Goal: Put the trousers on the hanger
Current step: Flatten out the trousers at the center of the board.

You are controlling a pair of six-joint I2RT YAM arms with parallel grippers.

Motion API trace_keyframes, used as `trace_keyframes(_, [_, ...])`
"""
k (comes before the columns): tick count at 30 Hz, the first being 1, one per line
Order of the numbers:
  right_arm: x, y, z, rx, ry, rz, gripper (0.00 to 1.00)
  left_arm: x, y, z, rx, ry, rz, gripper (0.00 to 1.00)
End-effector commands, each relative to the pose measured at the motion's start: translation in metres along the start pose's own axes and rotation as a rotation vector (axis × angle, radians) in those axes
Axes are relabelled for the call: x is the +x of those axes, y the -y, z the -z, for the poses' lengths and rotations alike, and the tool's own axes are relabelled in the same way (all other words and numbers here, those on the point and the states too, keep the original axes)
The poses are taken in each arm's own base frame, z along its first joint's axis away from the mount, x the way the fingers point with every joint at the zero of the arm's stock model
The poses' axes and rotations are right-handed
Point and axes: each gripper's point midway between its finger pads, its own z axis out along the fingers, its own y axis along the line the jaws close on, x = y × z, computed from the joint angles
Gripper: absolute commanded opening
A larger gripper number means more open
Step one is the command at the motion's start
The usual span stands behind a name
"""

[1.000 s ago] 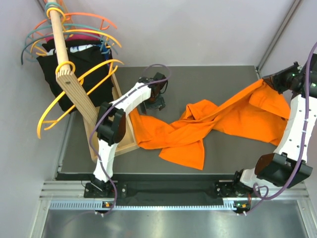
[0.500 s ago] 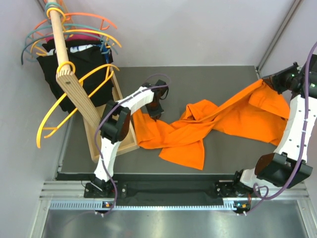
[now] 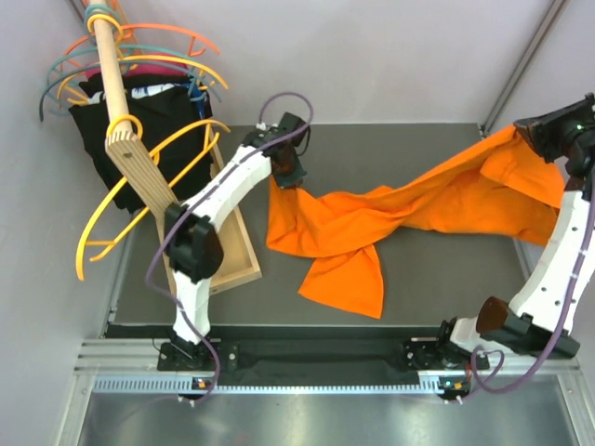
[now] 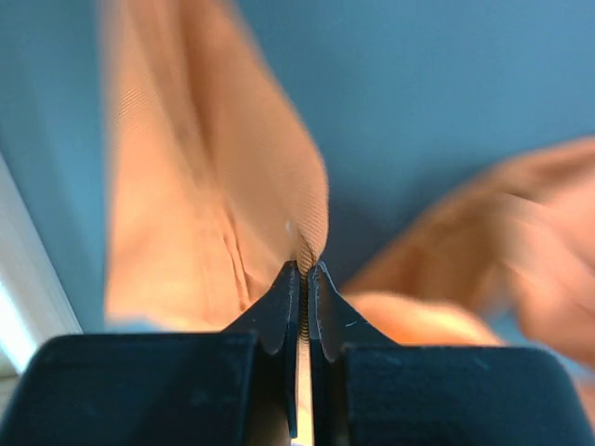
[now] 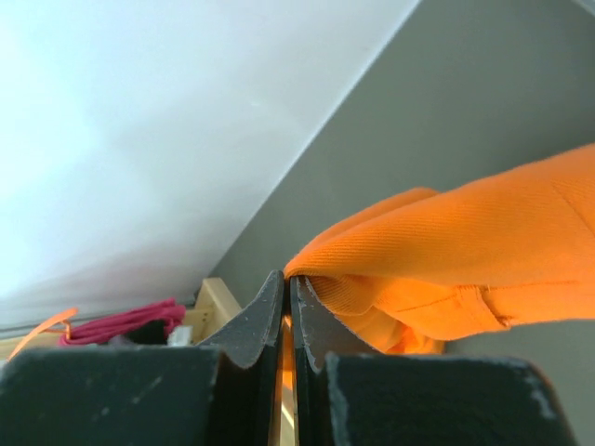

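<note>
The bright orange trousers stretch across the dark table between my two grippers. My left gripper is shut on the trousers' left end near the back left; in the left wrist view the cloth is pinched at the left gripper's tips. At the far right my right gripper is shut on the other end and holds it raised; a fold of the trousers sits between the right gripper's tips. The amber-yellow hanger hangs by its ring on the wooden rod, left of the left gripper.
A slanted wooden rod carries coral and teal hangers and black garments. Its wooden base frame lies at the table's left edge, beside the trousers. Grey walls close in at the back and both sides.
My left gripper closed on the trousers' left end and carried it back and up. The right gripper rose and moved right, drawing the cloth straighter between them.
</note>
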Motion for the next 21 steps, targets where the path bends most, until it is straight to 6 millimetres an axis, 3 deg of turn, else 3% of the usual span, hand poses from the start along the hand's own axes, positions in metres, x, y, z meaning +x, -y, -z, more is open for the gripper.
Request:
trace_keyframes(1, [-0.014, -0.042, 0.069, -0.126, 0.161, 0.05, 0.0, -0.047, 0.031, 0.115, 0.253, 0.193, 0.007, 0.0])
trace_keyframes(2, [-0.013, -0.045, 0.077, -0.138, 0.173, 0.053, 0.0, -0.05, 0.032, 0.138, 0.307, 0.221, 0.01, 0.0])
trace_keyframes(4, [-0.007, -0.054, 0.105, -0.177, 0.208, 0.069, 0.0, -0.052, 0.041, 0.162, 0.411, 0.259, -0.003, 0.0])
trace_keyframes(6, [0.0, -0.063, 0.132, -0.223, 0.238, 0.091, 0.0, -0.066, 0.052, 0.217, 0.579, 0.371, -0.018, 0.0])
trace_keyframes(7, [0.006, -0.068, 0.141, -0.249, 0.234, 0.1, 0.0, -0.066, 0.048, 0.243, 0.627, 0.419, -0.043, 0.0])
trace_keyframes(9, [0.02, -0.084, 0.17, -0.349, 0.236, 0.134, 0.0, -0.071, 0.047, 0.288, 0.729, 0.512, -0.082, 0.0])
trace_keyframes(10, [0.025, -0.093, 0.183, -0.397, 0.245, 0.155, 0.0, -0.071, 0.046, 0.301, 0.758, 0.536, -0.094, 0.0])
trace_keyframes(12, [0.038, -0.114, 0.222, -0.525, 0.275, 0.215, 0.0, -0.066, 0.049, 0.331, 0.852, 0.559, -0.126, 0.0])
trace_keyframes(13, [0.044, -0.126, 0.244, -0.586, 0.301, 0.248, 0.0, -0.066, 0.047, 0.356, 0.91, 0.6, -0.137, 0.0])
trace_keyframes(16, [0.066, -0.151, 0.303, -0.754, 0.337, 0.297, 0.0, -0.061, 0.041, 0.4, 1.006, 0.649, -0.152, 0.0])
trace_keyframes(18, [0.08, -0.157, 0.331, -0.827, 0.322, 0.243, 0.0, -0.063, 0.034, 0.418, 1.014, 0.688, -0.134, 0.0])
trace_keyframes(19, [0.085, -0.158, 0.34, -0.851, 0.316, 0.224, 0.0, -0.064, 0.026, 0.436, 1.028, 0.726, -0.129, 0.0])
trace_keyframes(21, [0.091, -0.16, 0.359, -0.896, 0.31, 0.186, 0.0, -0.064, 0.019, 0.447, 1.007, 0.77, -0.126, 0.0])
